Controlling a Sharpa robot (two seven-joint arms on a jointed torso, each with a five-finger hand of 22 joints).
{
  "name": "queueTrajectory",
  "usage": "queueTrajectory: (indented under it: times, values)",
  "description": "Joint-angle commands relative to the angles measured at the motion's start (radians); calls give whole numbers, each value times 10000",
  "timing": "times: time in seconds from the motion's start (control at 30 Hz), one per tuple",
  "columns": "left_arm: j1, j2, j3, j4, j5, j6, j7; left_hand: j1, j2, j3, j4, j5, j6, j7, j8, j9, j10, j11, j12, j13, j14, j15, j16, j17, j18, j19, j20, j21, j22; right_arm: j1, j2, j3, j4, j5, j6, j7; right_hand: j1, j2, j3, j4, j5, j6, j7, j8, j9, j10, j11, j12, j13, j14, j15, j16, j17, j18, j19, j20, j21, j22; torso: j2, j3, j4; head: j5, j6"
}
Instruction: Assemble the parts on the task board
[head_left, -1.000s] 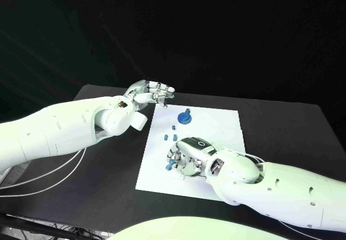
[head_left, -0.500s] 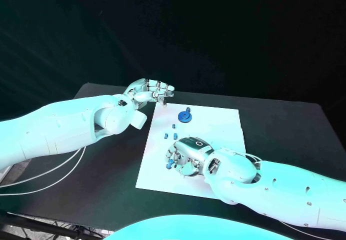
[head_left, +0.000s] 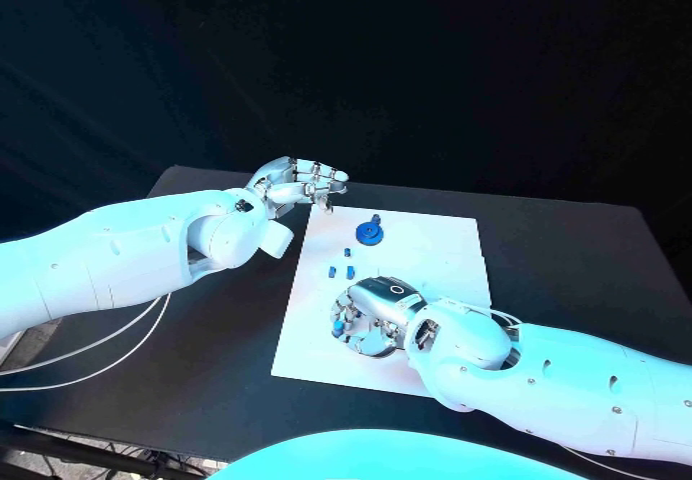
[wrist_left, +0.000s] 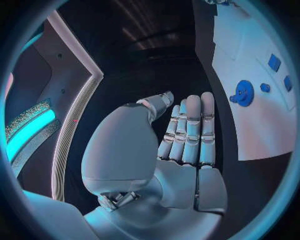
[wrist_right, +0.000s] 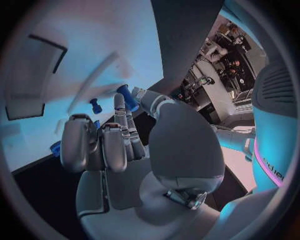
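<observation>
The white task board (head_left: 433, 255) lies in the middle of the black table. A blue gear (head_left: 369, 233) stands near its far edge, and small blue pieces (head_left: 340, 270) lie just nearer than it. My right hand (head_left: 378, 315) hovers low over the board's near left part. The right wrist view shows this hand (wrist_right: 119, 145) pinching a small blue part (wrist_right: 128, 97) between thumb and a finger, beside a blue peg (wrist_right: 95, 105) on the board. My left hand (head_left: 300, 185) hangs off the board's far left corner, fingers curled in on nothing (wrist_left: 187, 135). The gear (wrist_left: 242, 93) also appears in the left wrist view.
Black table (head_left: 202, 330) surrounds the board, with bare room to the left and to the right (head_left: 577, 260). White cables (head_left: 87, 360) run along the table's left edge under my left arm. Shallow recesses (wrist_right: 37, 47) mark the board's surface near my right hand.
My right hand has shifted slightly over the near left of the board, still holding the blue part. The left hand has stayed where it was.
</observation>
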Motion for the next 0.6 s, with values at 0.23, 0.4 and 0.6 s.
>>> queueTrajectory:
  times: [0.23, 0.4, 0.6]
  values:
    - [12, 20, 6, 6, 55, 147, 39, -7, 67, -60, 21, 15, -66, -16, 64, -16, -89, 2, 31, 13, -31, 18, -30, -9, 150, 75, -11, -51, -9, -10, -196, -1, 170, -64, -636, 20, 57, -126, -297, -19, 83, -678, -6, -452, -199, -312, -41, -108, 71, 339, 42, -41, -67, 12, 112, 46, -277, 1764, -12, 21, -5, -18, 67]
    - [11, 34, 6, -20, 55, 160, 42, -7, 67, -60, 21, 15, -66, -16, 64, -16, -89, 2, 31, 13, -31, 18, -30, -9, 150, 75, -11, -51, -9, -6, -445, 9, 437, 18, -1336, 197, 105, -107, -461, -17, 106, -944, -62, -624, -289, -366, -57, -50, 107, 334, 30, -56, -91, 7, 127, 37, -262, 1768, -19, 26, -17, -31, 131]
    - [9, 60, 4, -62, 55, 179, 46, -15, 66, -68, 31, 15, -73, -14, 70, -19, -107, 4, 53, 14, -34, 20, -33, -14, 150, 81, -10, -65, -19, 46, -988, 72, 900, 642, -2787, 975, 353, -23, -598, -94, 434, -1028, -50, -715, -359, -208, -128, 186, 241, 358, -28, -24, -34, -28, 206, -10, -59, 1824, -40, 22, -29, -105, 224]
